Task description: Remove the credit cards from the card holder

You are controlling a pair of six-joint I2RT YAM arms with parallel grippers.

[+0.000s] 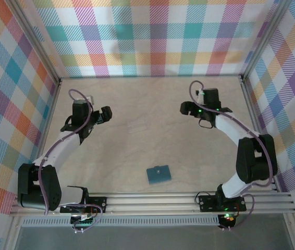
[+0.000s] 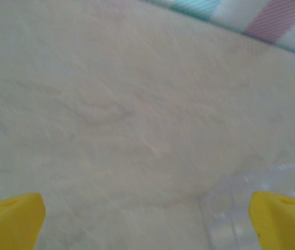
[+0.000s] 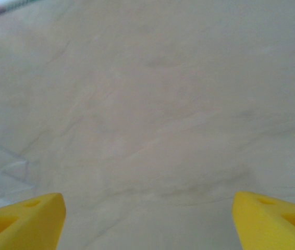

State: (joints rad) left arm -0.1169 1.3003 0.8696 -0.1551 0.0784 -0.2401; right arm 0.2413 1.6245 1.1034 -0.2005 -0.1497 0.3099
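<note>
Seen from above, the card holder [image 1: 159,174] lies folded shut on the pale table [image 1: 137,94]. It sits close to the front rail [image 1: 152,200], between the two arm bases, and it is teal with a small round snap facing up. The wrist cameras look at bare tabletop instead. The left gripper [image 2: 147,221] has its yellow fingers [image 2: 12,219] spread wide with nothing between them, and so does the right gripper [image 3: 147,216]. Both hang over mid-table, well apart from the wallet. A blurred, clear patch [image 2: 252,198] lies beside the left gripper's finger; what it is cannot be told. Plaid walls [image 1: 152,36] close in the far side.
</note>
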